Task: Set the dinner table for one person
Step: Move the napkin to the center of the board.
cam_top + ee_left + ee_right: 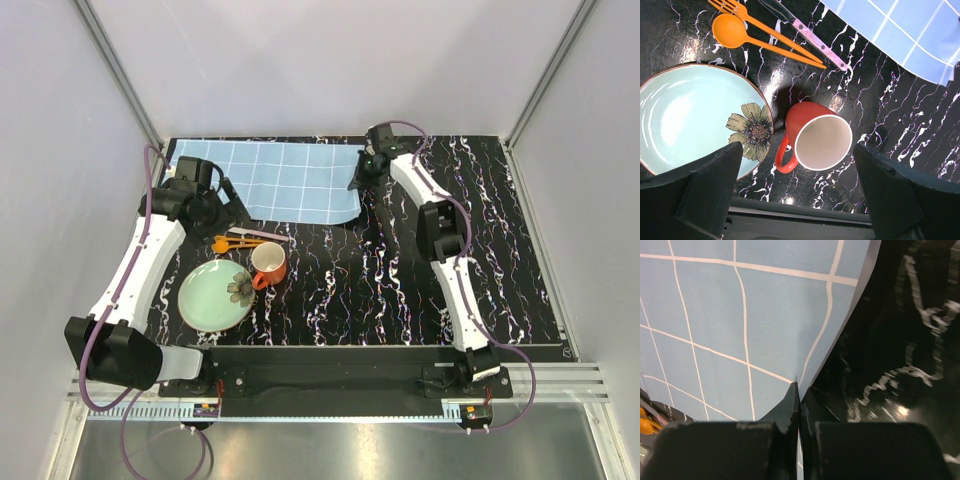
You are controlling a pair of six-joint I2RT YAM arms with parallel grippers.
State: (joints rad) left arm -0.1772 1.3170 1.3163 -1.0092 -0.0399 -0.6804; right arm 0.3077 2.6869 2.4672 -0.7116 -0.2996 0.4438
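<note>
The dinner table (400, 280) is glossy black with white veins. A light blue gridded placemat (290, 180) lies at its far left. My right gripper (362, 172) is shut on the placemat's right edge (805, 375), which is lifted and pinched between the jaws. My left gripper (228, 205) is open and empty, above the cutlery near the placemat's front left corner. A pale green flowered plate (215, 294), a red mug (269, 265), an orange spoon (732, 31), an orange fork (735, 9) and a pink-handled knife (820, 45) lie at the front left.
Grey enclosure walls with metal posts stand close on the left, right and back. The black base rail (330, 360) with both arm bases runs along the near table edge.
</note>
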